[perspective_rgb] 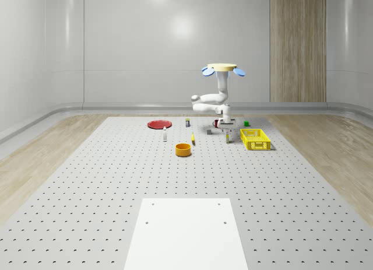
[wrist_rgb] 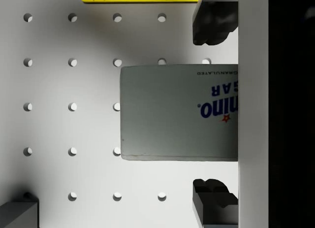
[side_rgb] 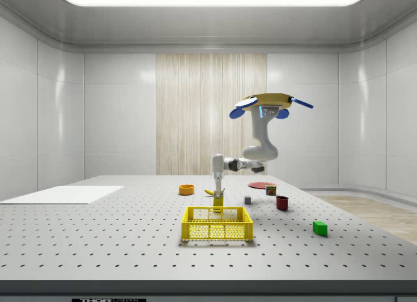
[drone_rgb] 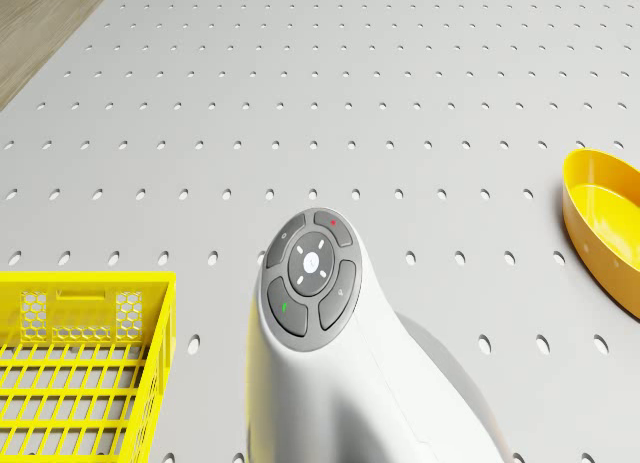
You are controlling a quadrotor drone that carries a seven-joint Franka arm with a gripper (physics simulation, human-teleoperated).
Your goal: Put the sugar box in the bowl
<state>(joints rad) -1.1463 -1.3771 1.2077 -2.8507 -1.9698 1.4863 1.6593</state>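
The sugar box stands upright on the perforated table, and the wrist view looks down on its grey top. My gripper is directly over it and open. One finger is on each side, and both are clear of the box. In the whole-scene view the gripper hangs just above the box, beside the yellow basket. The orange bowl sits to the whole-scene view's left of the box, nearer the camera, and also appears in the drone view. The drone hovers high above the spot.
A yellow basket stands close to the box. On the table are also a red plate, a red mug, a green block, a grey cube and a small bottle. A white sheet lies at the front.
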